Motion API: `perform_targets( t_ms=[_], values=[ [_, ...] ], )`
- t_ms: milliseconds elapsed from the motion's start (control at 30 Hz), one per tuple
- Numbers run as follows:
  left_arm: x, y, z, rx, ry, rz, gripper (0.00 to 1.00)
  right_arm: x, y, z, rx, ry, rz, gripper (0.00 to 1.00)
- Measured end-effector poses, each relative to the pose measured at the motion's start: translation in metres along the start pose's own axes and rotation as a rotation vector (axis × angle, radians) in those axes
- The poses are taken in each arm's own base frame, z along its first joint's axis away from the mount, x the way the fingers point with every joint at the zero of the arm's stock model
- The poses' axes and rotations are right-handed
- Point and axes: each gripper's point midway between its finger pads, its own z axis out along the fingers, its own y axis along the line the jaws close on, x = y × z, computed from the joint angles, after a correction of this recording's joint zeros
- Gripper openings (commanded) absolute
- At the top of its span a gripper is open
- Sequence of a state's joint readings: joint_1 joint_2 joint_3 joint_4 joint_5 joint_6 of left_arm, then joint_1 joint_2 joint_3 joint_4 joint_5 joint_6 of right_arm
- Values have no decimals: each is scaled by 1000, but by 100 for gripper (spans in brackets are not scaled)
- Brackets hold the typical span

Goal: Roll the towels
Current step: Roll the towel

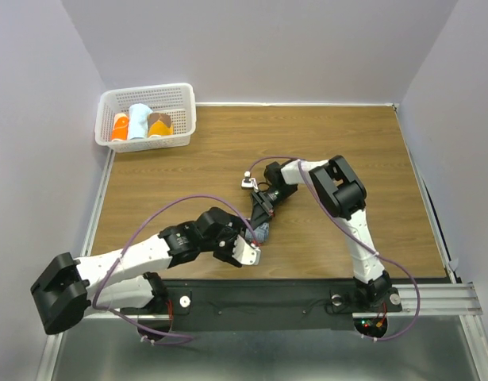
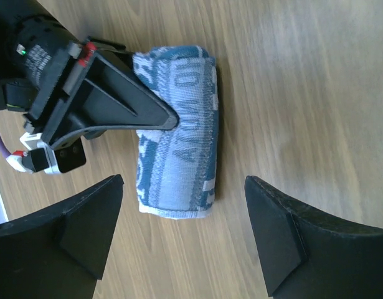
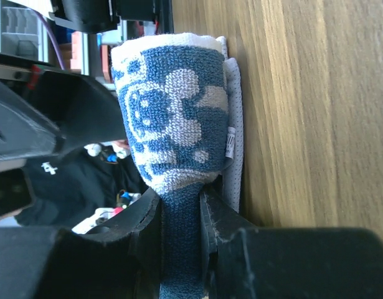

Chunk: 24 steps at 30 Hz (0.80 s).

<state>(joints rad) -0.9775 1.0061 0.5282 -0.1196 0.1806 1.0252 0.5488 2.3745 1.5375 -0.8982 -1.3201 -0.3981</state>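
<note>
The towel (image 1: 262,232) is blue with pale motifs and lies rolled up on the wooden table between the two arms. In the right wrist view my right gripper (image 3: 179,208) is shut on one end of the roll (image 3: 172,106), with a strip of cloth pinched between its fingers. In the top view the right gripper (image 1: 264,213) reaches down onto the roll from the far side. My left gripper (image 2: 183,187) is open, its fingers spread wide on either side of the near end of the roll (image 2: 179,137) without touching it. The right gripper's black fingers (image 2: 116,106) lie against the roll.
A white basket (image 1: 184,89) at the back left holds three rolled towels, orange, light blue and brown. Walls close the table at the left, back and right. A black rail (image 1: 267,298) runs along the near edge by the arm bases.
</note>
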Motion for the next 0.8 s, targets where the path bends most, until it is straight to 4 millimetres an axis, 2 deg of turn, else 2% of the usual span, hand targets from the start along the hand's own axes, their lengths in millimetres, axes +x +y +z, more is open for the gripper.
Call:
perform_targets(
  t_ms=[433, 633, 800],
  values=[
    [22, -8, 44, -25, 36, 104, 85, -1, 4, -2, -58, 5, 51, 1],
    [25, -2, 58, -55, 45, 113, 72, -5, 6, -4, -66, 28, -37, 1],
    [24, 3, 63, -81, 41, 109, 53, -2, 5, -4, -70, 38, -87, 1]
  ],
)
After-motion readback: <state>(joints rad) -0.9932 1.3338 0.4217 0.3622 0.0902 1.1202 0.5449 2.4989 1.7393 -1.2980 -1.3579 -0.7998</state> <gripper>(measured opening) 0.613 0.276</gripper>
